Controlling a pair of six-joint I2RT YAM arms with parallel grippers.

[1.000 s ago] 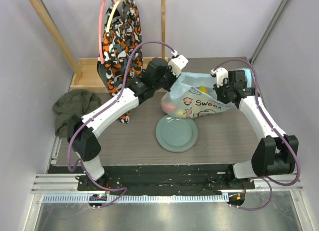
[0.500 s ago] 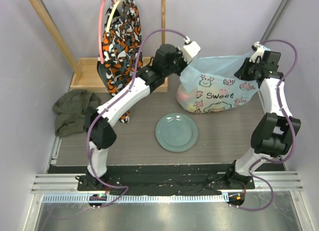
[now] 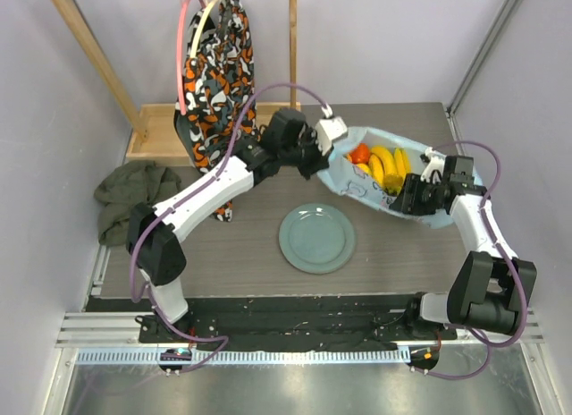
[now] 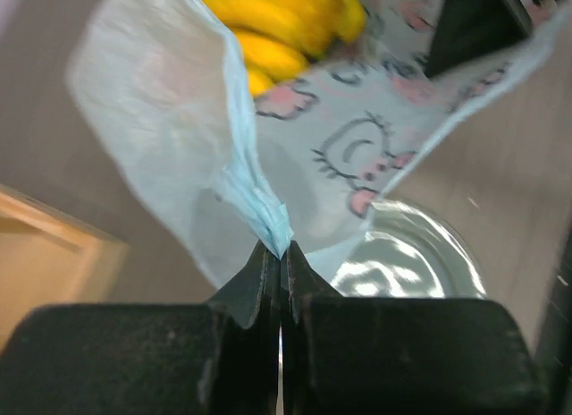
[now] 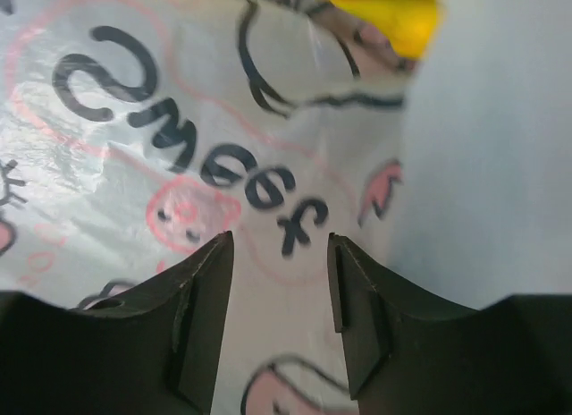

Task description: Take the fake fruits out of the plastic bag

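The light-blue plastic bag (image 3: pixel 357 184) lies on the table at the back right, its mouth open upward. Inside it I see the yellow banana bunch (image 3: pixel 386 166) and a small orange fruit (image 3: pixel 359 154); other fruits are hidden. My left gripper (image 3: pixel 327 156) is shut on the bag's left edge, with a blue pinch of film (image 4: pixel 273 227) between its jaws and the bananas (image 4: pixel 268 21) beyond. My right gripper (image 3: pixel 409 200) is open at the bag's right side, the printed film (image 5: pixel 268 191) right before its jaws.
A grey-green plate (image 3: pixel 316 238) lies in front of the bag, also in the left wrist view (image 4: pixel 420 258). An orange-black-white patterned cloth (image 3: pixel 214 75) hangs on a wooden rack at the back left. A dark green cloth (image 3: pixel 130 196) lies at the left edge.
The bag, held stretched up between both grippers half a second ago, has come down onto the table with its mouth open. The right gripper has let go and moved down to the bag's side.
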